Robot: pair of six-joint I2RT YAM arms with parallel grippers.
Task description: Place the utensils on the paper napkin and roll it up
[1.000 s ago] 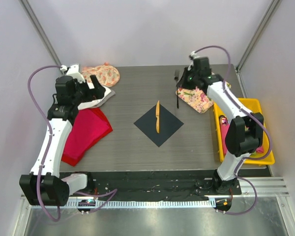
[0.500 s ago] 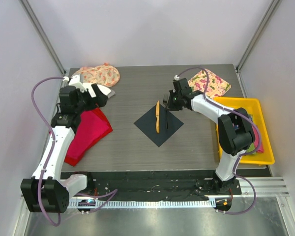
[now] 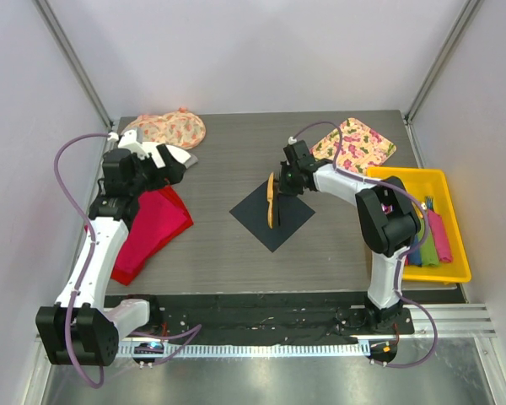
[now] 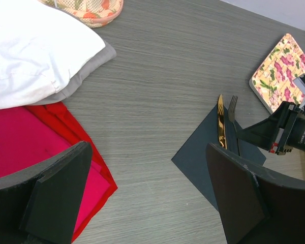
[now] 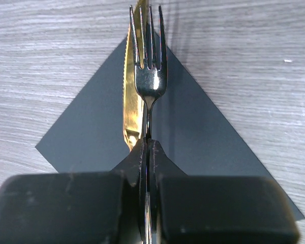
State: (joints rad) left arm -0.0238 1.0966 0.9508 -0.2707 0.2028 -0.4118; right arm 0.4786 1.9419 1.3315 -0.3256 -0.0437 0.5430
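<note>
On the grey table (image 3: 236, 160), the dark napkin (image 3: 255, 215) lies as a diamond at centre frame. The right gripper (image 3: 285, 184), clenched on a fork's handle, hangs over the napkin's upper-right edge. The left gripper (image 3: 170, 162) stands released at upper left near the red cloth (image 3: 148, 228). A gold knife (image 3: 271, 207) lies along the napkin's middle with the fork (image 5: 148, 76) just beside it. Placing looks nearly done: next, the fork likely needs laying flat parallel to the knife and letting go, before any rolling.
</note>
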